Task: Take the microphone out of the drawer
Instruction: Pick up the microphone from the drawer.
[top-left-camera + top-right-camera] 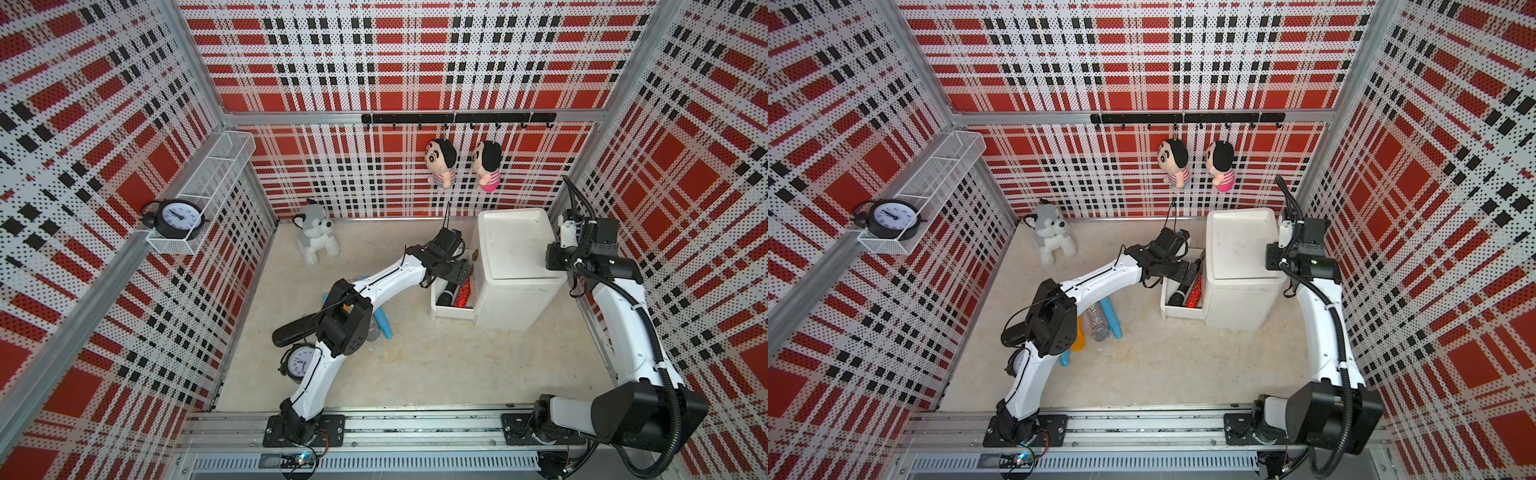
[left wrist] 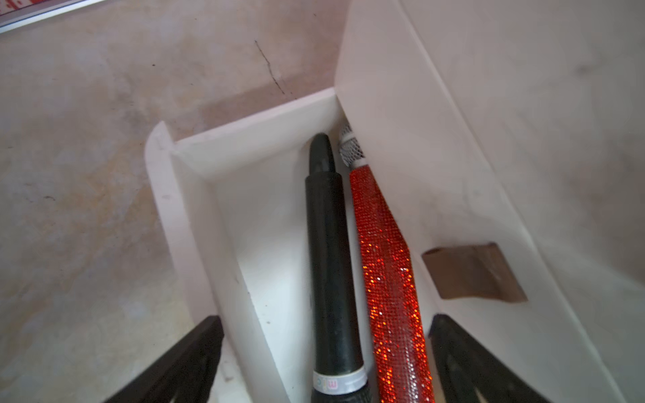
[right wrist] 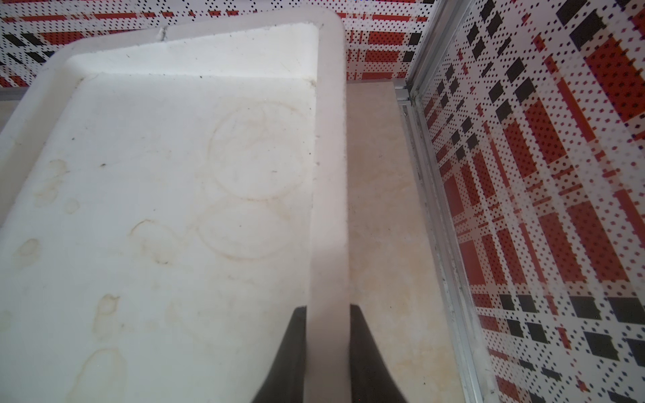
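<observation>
Above the open drawer [image 2: 258,139], left jaws spread wide astride black mic [image 2: 330,261] and red mic [image 2: 387,272] lying inside, right jaws clamped on cabinet [image 3: 174,174] rim

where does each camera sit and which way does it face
Top views: stereo pair high over the front rail, looking down at the whole scene; both arms show, left gripper over the open drawer, right gripper at the white cabinet.
Left wrist: above the drawer, looking along the black microphone and red glitter microphone; open fingers show.
Right wrist: over the cabinet top, facing the back wall; fingers shut on its rim.
Shared: top and left wrist views show both microphones.
</observation>
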### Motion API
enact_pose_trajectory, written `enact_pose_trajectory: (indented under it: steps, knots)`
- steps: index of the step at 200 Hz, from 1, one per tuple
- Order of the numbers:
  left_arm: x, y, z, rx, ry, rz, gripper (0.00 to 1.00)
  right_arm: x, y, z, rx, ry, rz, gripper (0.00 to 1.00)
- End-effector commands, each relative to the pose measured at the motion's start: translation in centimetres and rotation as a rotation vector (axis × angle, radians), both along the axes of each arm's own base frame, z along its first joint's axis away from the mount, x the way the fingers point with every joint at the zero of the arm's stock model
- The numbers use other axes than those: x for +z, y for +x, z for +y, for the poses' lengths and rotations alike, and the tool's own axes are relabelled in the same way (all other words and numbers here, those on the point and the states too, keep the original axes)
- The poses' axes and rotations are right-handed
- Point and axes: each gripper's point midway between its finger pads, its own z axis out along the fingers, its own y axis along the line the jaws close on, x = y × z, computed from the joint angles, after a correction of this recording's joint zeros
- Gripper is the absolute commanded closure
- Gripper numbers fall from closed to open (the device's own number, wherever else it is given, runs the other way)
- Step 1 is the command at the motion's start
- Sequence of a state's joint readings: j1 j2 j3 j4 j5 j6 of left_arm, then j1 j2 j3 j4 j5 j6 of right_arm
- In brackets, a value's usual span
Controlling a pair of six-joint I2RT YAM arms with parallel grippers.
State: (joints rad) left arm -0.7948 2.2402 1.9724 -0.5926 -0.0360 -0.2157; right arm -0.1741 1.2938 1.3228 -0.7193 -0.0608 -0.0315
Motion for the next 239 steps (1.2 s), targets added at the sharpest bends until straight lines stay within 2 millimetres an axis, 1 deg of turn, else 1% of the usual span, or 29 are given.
enact_pose_trajectory:
  steps: [1,10,29,78,117,162,174,239]
  knots:
    - [-0.7,-0.3,-0.6,-0.028,0.046,-0.014,0.11,4.0,0.1,-0.1,0.01,-0.047,-0.137,1.0]
    - [-1.0,-0.3,-0.7,-0.031,0.049,-0.013,0.14,4.0,0.0,-0.1,0.01,-0.048,-0.139,1.0]
    - [-1.6,-0.1,-0.7,-0.025,0.064,-0.013,0.16,4.0,0.1,-0.1,0.011,-0.048,-0.139,1.0]
    - [-3.3,0.4,0.1,0.006,0.115,-0.017,0.22,4.1,0.1,0.0,0.014,-0.045,-0.143,1.0]
    - [-5.0,0.3,-0.2,-0.003,0.13,0.005,0.27,4.0,0.1,0.0,0.016,-0.044,-0.14,1.0]
    - [-6.1,0.4,0.0,0.003,0.149,0.012,0.32,3.9,0.2,0.0,0.016,-0.043,-0.138,1.0]
    - [-6.5,0.4,0.0,0.003,0.155,0.018,0.35,3.9,0.2,0.0,0.017,-0.043,-0.139,1.0]
    - [-8.2,0.5,0.0,0.035,0.164,0.045,0.38,4.0,0.3,0.1,0.024,-0.041,-0.141,1.0]
